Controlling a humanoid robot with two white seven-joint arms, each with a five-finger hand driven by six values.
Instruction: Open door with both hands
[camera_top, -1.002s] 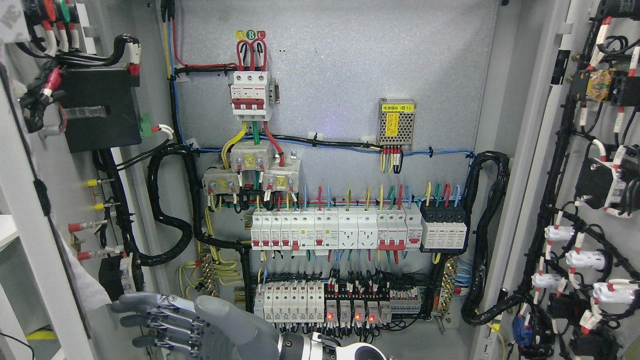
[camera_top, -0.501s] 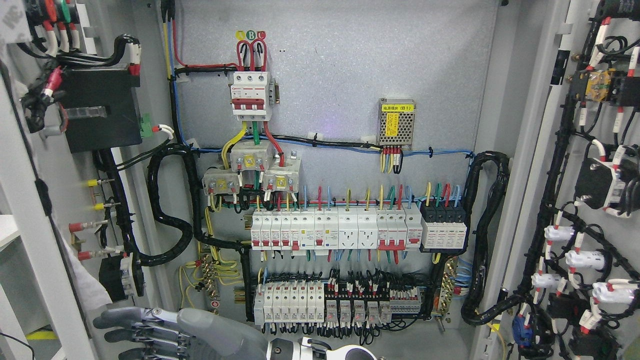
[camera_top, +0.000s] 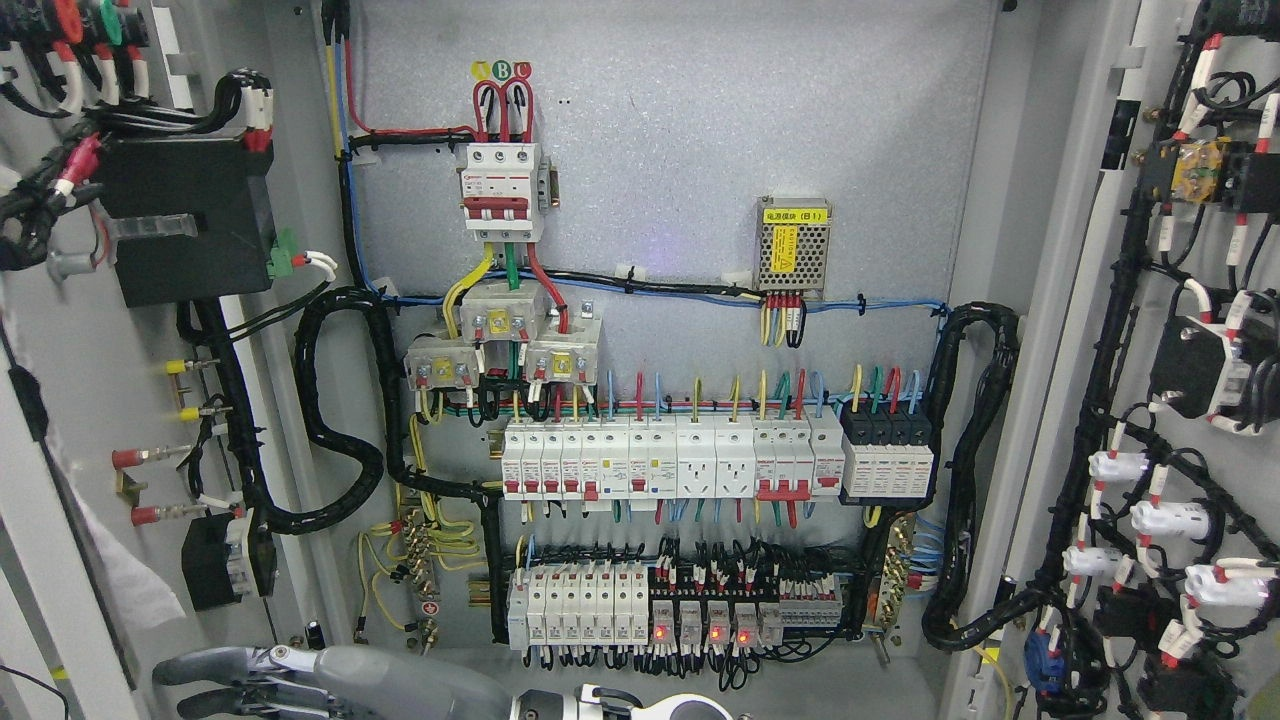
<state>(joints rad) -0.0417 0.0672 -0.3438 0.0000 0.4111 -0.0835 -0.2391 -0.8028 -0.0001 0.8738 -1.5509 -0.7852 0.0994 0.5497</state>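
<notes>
Both doors are swung open. L door (camera_top: 70, 330) stands at the pic's left edge, its inner face toward the camera. It carries a black box (camera_top: 180, 220) up top and red and yellow terminals lower down. R door (camera_top: 1130, 385) is at the far right, inner face also showing, covered w/ black wiring and white lamp backs.

Right hand (camera_top: 330, 680) lies low along the bottom edge and is only partly in frame. Its arm enters at the bottom just right of centre and reaches across to the left. Fingers (camera_top: 215, 665) are stretched out nearly straight, a bit apart, holding nothing. The tips are near the L door's lower inner edge; can't tell if they touch it. No left hand is visible.

Between the doors is the cabinet's grey back plate (camera_top: 700, 150):
- Main breaker (camera_top: 503, 190) is at upper left w/ red, green and yellow leads.
- A small power supply (camera_top: 793, 250) w/ a yellow label is to its right.
- Below, a breaker row (camera_top: 670, 460) runs across.
- Under that, relays (camera_top: 700, 620) show three red lights.
- A black loom (camera_top: 340, 430) curves down the plate's left side.
</notes>
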